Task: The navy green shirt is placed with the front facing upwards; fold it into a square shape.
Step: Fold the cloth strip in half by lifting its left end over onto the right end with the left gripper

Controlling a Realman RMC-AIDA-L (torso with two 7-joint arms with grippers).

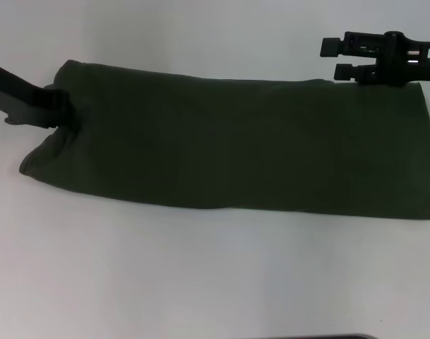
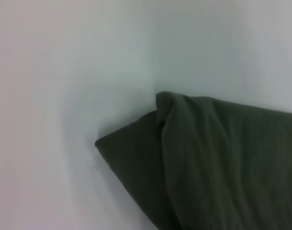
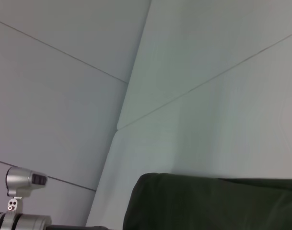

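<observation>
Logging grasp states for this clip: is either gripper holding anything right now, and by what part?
The left gripper sits at the left end of the navy green shirt, apparently pinching that edge. The right gripper is open above the far right corner, holding nothing.

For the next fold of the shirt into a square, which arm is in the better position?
The left, probably. The left hand sits low at the left end of the navy green shirt, touching the cloth, while the right hand hovers open beyond the far right corner, apart from it.
</observation>
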